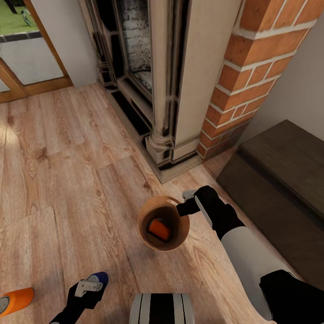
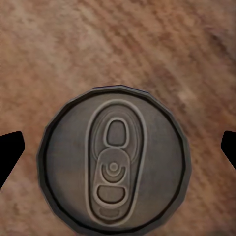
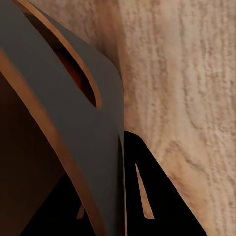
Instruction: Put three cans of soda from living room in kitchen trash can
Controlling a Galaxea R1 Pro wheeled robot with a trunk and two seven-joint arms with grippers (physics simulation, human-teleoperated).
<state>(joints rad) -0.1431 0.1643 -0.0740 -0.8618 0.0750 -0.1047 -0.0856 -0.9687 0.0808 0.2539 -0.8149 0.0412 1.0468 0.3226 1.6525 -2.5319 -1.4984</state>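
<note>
3 soda cans: 1 in bin (image 1: 184, 227), 2 on floor (image 1: 67, 157)

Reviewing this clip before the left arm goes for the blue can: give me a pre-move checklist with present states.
1. Left gripper over blue can: ok, lid centred between the fingertips.
2. Left gripper open: ok.
3. Blue can upright: ok.
4. Right gripper gripping trash can rim: ok, fingers on either side of the wall.
5. One orange can inside the bin: ok.
6. Other orange can standing upright on floor: ok.

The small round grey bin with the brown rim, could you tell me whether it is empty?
Not empty: the small round grey bin holds an orange soda can inside.
</note>
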